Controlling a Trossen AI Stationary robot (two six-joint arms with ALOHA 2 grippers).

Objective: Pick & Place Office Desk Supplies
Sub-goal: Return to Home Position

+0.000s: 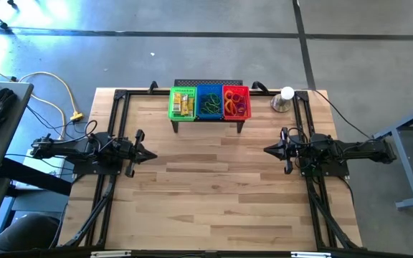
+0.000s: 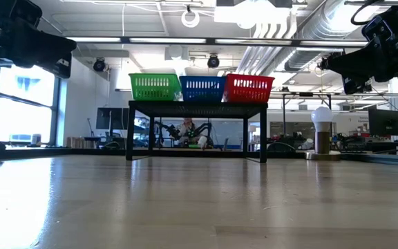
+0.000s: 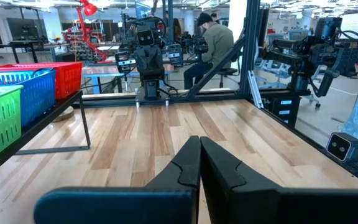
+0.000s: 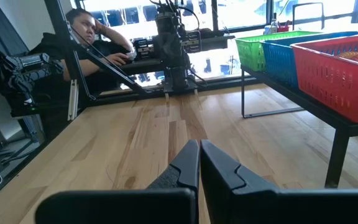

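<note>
Worktop point(image 1: 214, 193) read from the high view: the black stand point(image 2: 195, 108) sits at 12 o'clock and carries three baskets side by side, the green basket point(image 2: 155, 87), the blue basket point(image 2: 202, 88) and the red basket point(image 2: 249, 88). Yellow packets point(image 1: 185, 106) lie in the green basket, green loops point(image 1: 209, 107) in the blue one, and orange and purple loops point(image 1: 236, 107) in the red one. No loose supply shows on the bare wood in any view. The silver cup with white ball point(image 1: 284, 100) stands at about 1 o'clock, near the stand and apart from the baskets. The left tool point(image 1: 149, 153) is at 9 o'clock and the right tool point(image 1: 268, 150) at 3 o'clock, each pointing toward the centre, raised off the wood and well apart from the stand. Each wrist view shows the two fingers pressed together on nothing. Judgement: sorting and shelving look complete; what is left, if anything, is for the arms to settle into a rest pose.
</note>
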